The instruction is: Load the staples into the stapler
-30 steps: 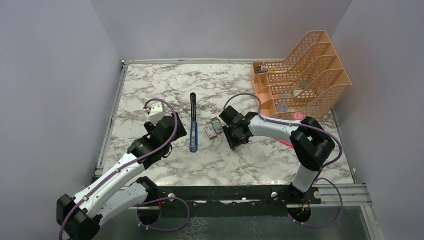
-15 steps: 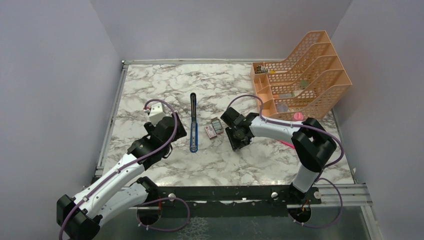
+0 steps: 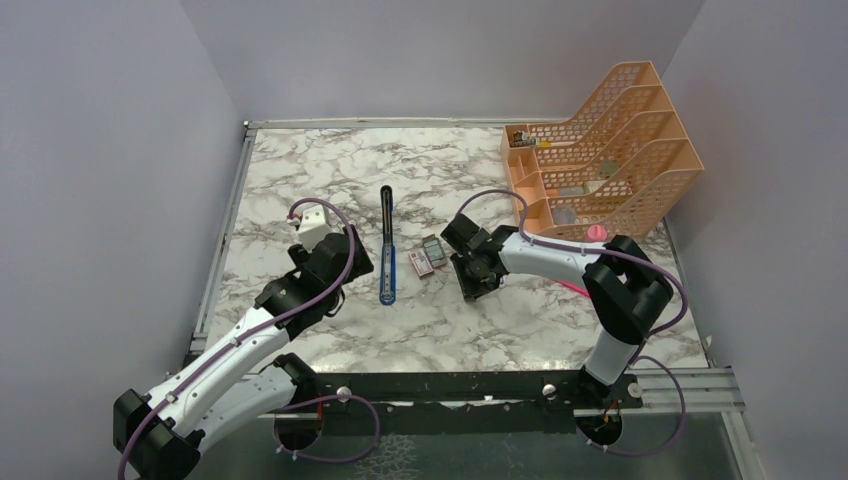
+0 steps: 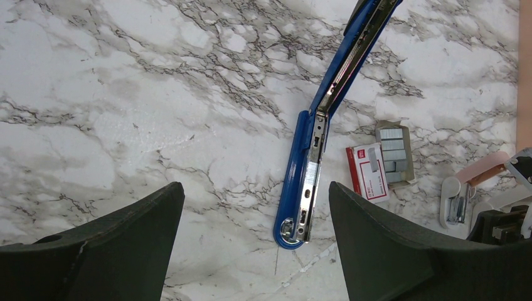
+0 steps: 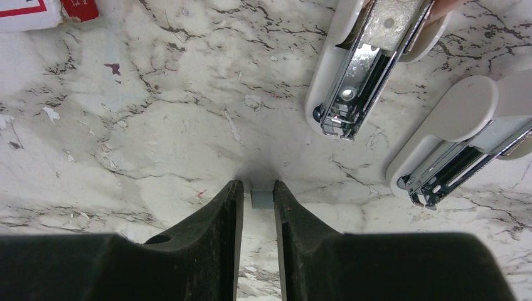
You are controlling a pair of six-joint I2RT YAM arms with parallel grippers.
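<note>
Two arms work over a marble table (image 3: 300, 170). The right gripper (image 5: 258, 187) is part open around a small grey staple strip (image 5: 262, 199) (probably for loading). The left gripper (image 4: 251, 194) hovers wide open and empty above the blue stapler (image 4: 312, 157), which lies unfolded, channel upward to receive staples, beside the staple box (image 4: 368, 172).

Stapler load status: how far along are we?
Done: the stapler lies opened flat, channel exposed; the staple tray sits out beside its box. In hand: nothing yet; the right gripper is part open around a short staple strip at the table surface; the left gripper hangs open near the stapler, empty. Left: grip the strip, carry it over, seat it in the channel, close the stapler.
</note>
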